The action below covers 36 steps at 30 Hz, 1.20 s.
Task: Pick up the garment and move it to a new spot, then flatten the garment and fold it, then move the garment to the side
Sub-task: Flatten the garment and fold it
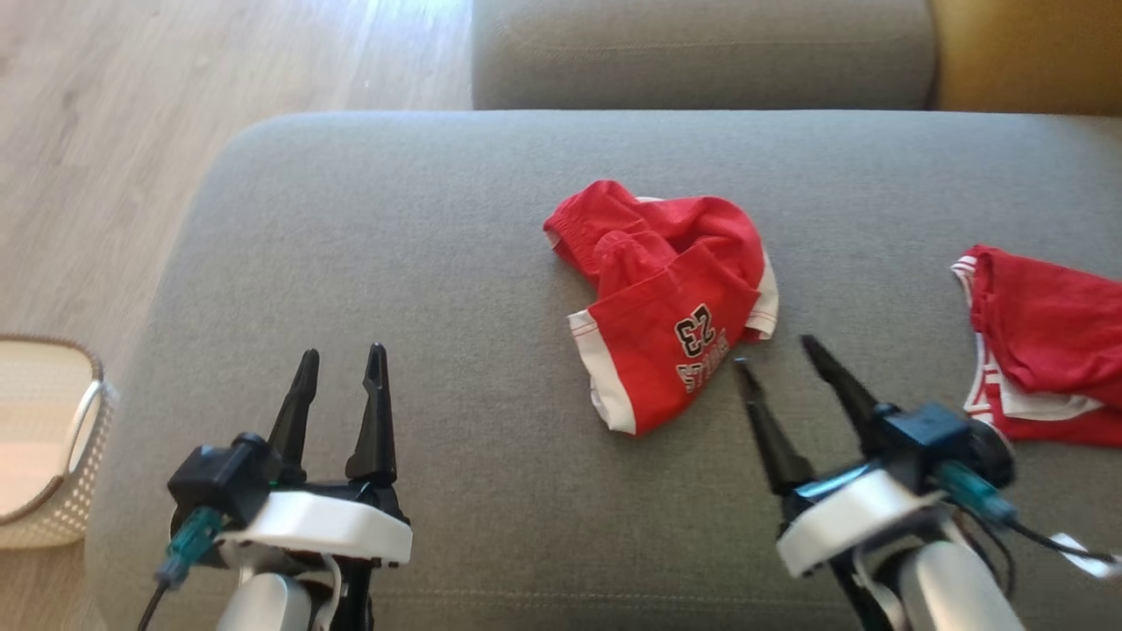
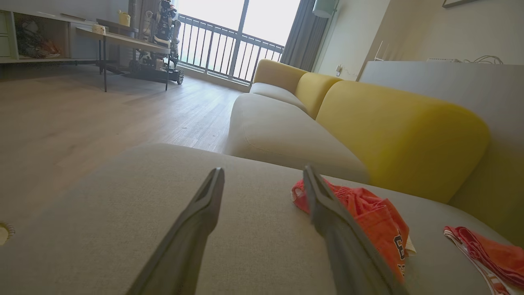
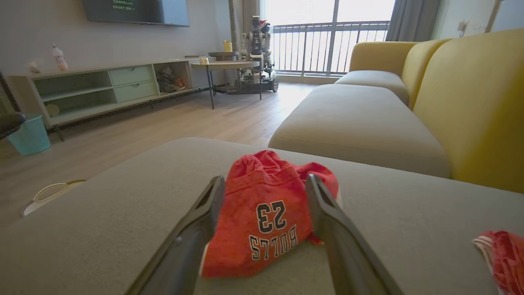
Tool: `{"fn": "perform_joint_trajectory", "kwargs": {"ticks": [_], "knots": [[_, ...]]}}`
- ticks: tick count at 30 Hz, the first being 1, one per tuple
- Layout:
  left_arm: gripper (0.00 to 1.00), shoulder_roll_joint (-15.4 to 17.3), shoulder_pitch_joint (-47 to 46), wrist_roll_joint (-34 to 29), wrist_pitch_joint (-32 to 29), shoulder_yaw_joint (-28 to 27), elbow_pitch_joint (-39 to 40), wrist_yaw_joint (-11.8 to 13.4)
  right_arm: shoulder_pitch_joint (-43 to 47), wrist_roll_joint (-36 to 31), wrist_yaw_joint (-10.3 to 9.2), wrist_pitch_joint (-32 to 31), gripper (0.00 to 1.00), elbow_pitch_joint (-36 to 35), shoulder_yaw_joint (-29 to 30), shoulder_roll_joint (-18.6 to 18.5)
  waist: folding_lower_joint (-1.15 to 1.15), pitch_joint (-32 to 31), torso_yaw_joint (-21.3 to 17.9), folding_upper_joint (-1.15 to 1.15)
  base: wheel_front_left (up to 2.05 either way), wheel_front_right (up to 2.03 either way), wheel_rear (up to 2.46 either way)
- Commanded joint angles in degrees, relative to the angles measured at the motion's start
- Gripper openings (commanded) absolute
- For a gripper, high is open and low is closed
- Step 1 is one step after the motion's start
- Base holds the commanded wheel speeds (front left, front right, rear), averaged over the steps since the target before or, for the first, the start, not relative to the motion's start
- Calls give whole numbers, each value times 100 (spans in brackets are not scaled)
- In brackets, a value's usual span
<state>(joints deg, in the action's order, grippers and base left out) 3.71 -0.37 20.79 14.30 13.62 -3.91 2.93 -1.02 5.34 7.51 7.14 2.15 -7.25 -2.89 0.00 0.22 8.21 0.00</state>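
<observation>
You have bare grey cushion (image 1: 421, 263) across the left half of the head view, all around the left tool (image 1: 343, 350). At centre the crumpled red shorts (image 1: 671, 298) lie just ahead of the right tool (image 1: 775, 350). A second red garment (image 1: 1043, 342) crowds the right edge, with an open strip of cushion between the two. A white basket (image 1: 53, 438) stands beside the cushion at lower left.
</observation>
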Motion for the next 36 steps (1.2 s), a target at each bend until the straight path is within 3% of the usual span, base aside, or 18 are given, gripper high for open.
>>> {"fn": "perform_joint_trajectory", "kwargs": {"ticks": [1, 8, 17, 23, 24, 25, 36], "knots": [[100, -19, -258, -75, 70, -242, 124, -88, -444, -23, -2, -97, 100, -98, -291, 2, 0, 99, 119, 0, 0, 0, 0], [100, -77, -344, -69, 70, -101, -2, -253, -1276, -271, -2, -485, 100, 709, -604, -86, 0, 373, 631, 0, 0, 0, 0], [100, -82, -483, 316, 70, 276, 8, -51, -2128, -441, -2, -673, 100, 2090, -196, -300, 0, 704, 1259, 0, 0, 0, 0], [100, -82, -513, 376, 70, 353, -10, -18, -2370, -452, -2, -541, 100, 2592, -105, -392, 0, 784, 1426, 0, 0, 0, 0], [100, -82, -514, 383, 70, 375, -17, -10, -2442, -455, -2, -511, 25, 2777, -71, -405, 0, 784, 1451, 0, 0, 0, 0], [100, -82, -512, 384, 70, 383, -19, -8, -2475, -477, -2, -484, 0, 2849, -39, -405, 0, 782, 1456, 0, 0, 0, 0], [100, -83, -456, 318, 70, 424, -105, -15, -2527, -446, -2, -54, 0, 3008, -92, -236, 0, 482, 1209, 0, 0, 0, 0]]}}
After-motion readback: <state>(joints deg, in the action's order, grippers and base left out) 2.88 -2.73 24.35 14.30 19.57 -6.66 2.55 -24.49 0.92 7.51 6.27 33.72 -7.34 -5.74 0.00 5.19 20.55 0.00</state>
